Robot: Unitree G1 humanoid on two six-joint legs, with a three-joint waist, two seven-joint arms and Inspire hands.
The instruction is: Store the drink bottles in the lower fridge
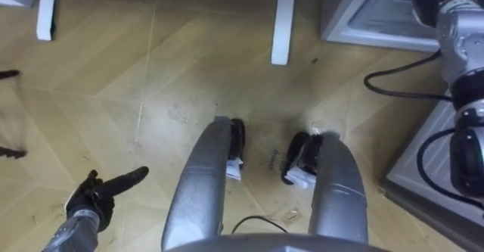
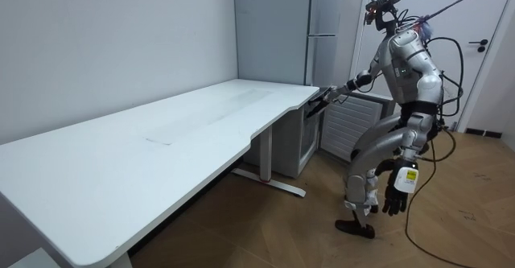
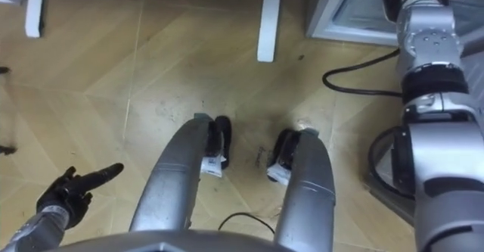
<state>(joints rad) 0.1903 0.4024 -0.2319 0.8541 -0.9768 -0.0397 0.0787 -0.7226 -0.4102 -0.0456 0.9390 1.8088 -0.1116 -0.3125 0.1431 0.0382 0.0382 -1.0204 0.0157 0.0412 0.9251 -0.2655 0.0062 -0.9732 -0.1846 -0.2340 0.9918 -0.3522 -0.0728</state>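
I stand on the wooden floor in front of the white desk and the tall grey fridge (image 2: 322, 26), bent a little at the knees. My right arm reaches out to the dark top edge of the lower fridge door (image 2: 315, 105), and my right hand (image 2: 332, 96) is at that edge. In the eye views this arm runs up the right side toward the fridge's pale frame (image 1: 378, 14). My left hand (image 1: 98, 195) hangs at my side, empty, fingers loose with one pointing outward. I see no drinks.
A long white desk (image 2: 161, 139) stretches away on the room view's left; two of its white legs (image 1: 282, 25) stand on the floor ahead of me. A grey panel (image 1: 423, 161) lies low on my right. A door (image 2: 491, 67) is behind me.
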